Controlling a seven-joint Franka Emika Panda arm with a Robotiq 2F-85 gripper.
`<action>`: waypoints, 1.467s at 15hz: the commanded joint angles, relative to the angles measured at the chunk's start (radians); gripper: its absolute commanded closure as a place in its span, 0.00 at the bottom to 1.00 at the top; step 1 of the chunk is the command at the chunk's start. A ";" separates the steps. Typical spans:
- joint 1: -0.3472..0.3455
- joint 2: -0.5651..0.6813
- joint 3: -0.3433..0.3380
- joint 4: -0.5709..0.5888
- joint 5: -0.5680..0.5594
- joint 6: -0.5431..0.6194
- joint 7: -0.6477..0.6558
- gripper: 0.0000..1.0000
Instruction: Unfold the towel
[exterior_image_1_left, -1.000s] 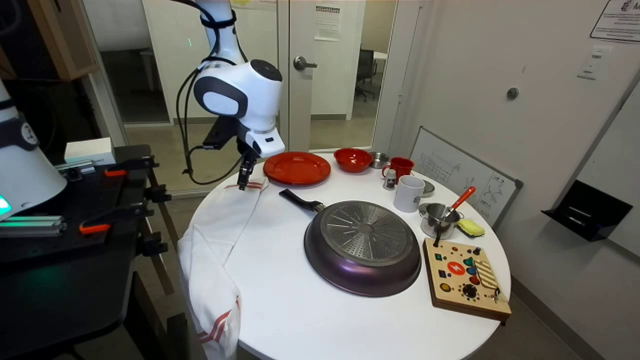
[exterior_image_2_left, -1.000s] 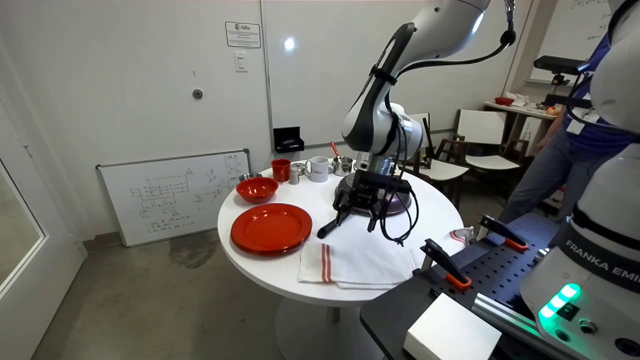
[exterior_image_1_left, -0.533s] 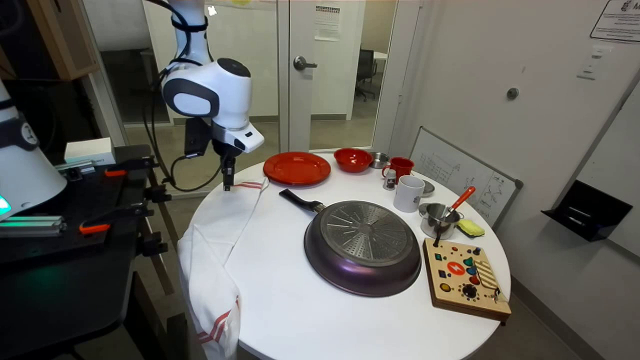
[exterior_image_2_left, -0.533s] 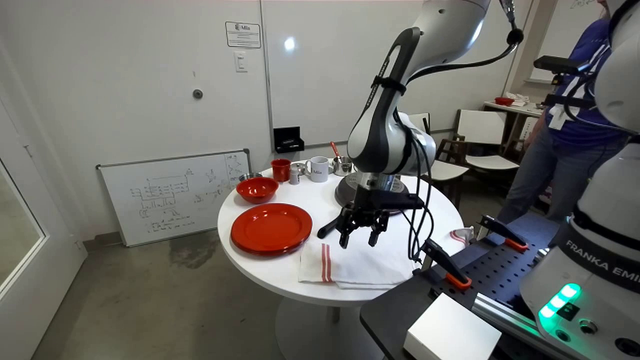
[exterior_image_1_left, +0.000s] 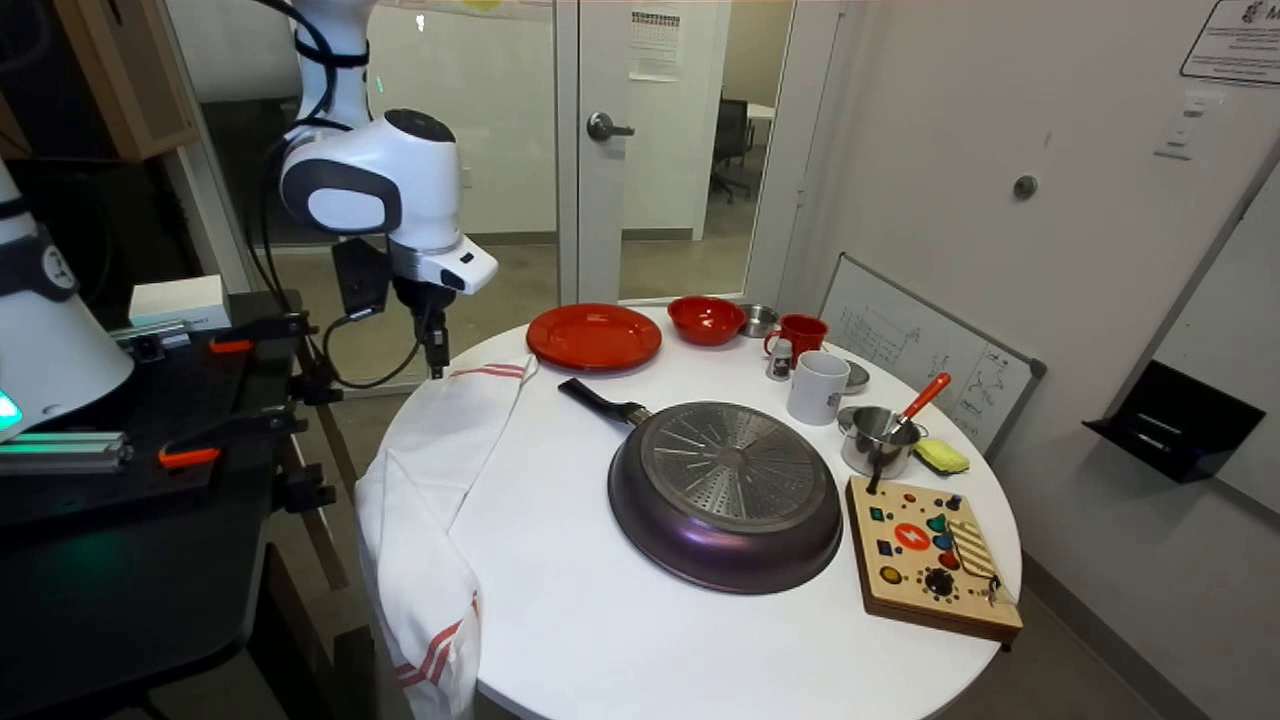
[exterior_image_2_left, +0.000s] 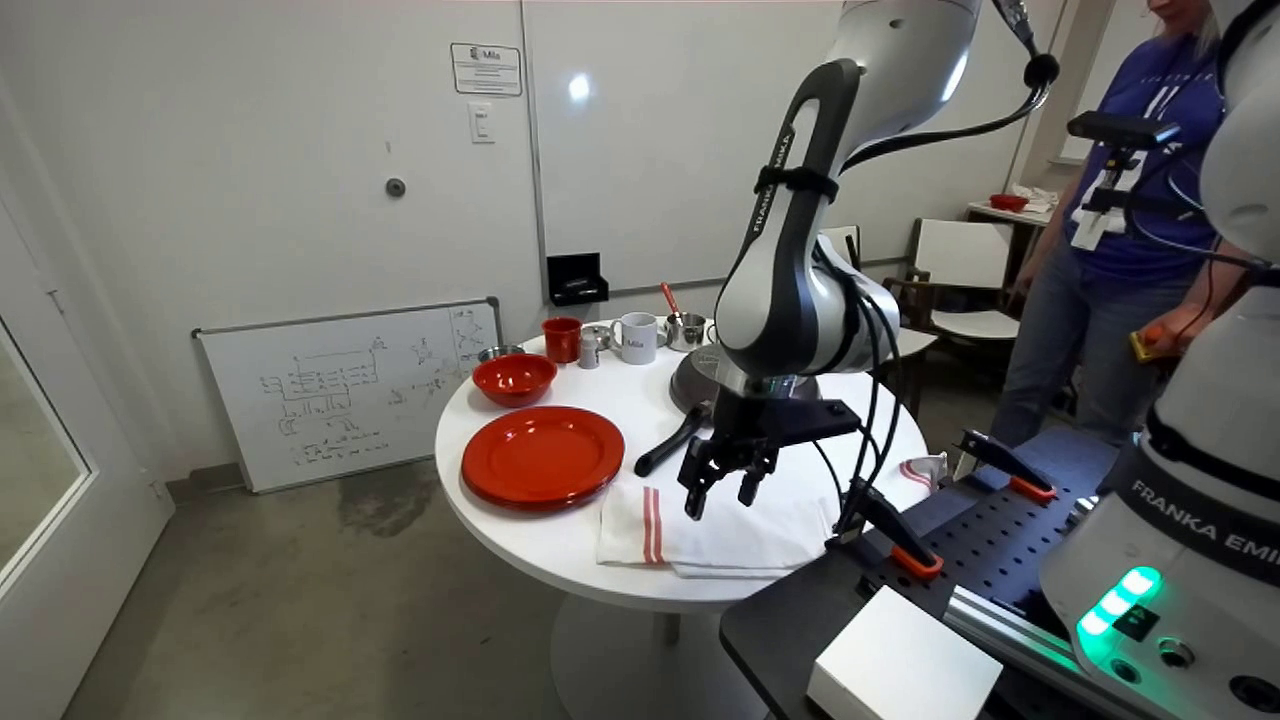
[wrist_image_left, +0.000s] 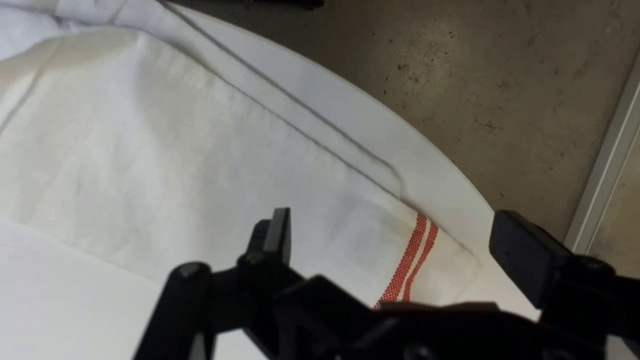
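1. Against a pale wall leans one handwritten whiteboard.
2. One wall sign reads "Mila".
3. One red bowl, one red mug, and one white mug lettered "Mila".
4. One striped towel lies on the round table, beneath the gripper, which stands spread wide.
5. One robot base reads "FRANKA EMI", lettering cut off.

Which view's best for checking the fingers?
Wrist view: both fingers large, spread apart, towel's red stripes visible between them. Both exterior views show them smaller; in an exterior view, only one finger can be made out.
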 joint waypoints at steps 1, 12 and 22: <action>0.005 -0.007 -0.012 -0.007 -0.080 0.001 0.040 0.00; 0.460 0.041 -0.330 0.075 -0.186 0.121 0.024 0.00; 0.250 0.150 -0.194 0.187 -0.269 0.141 0.036 0.00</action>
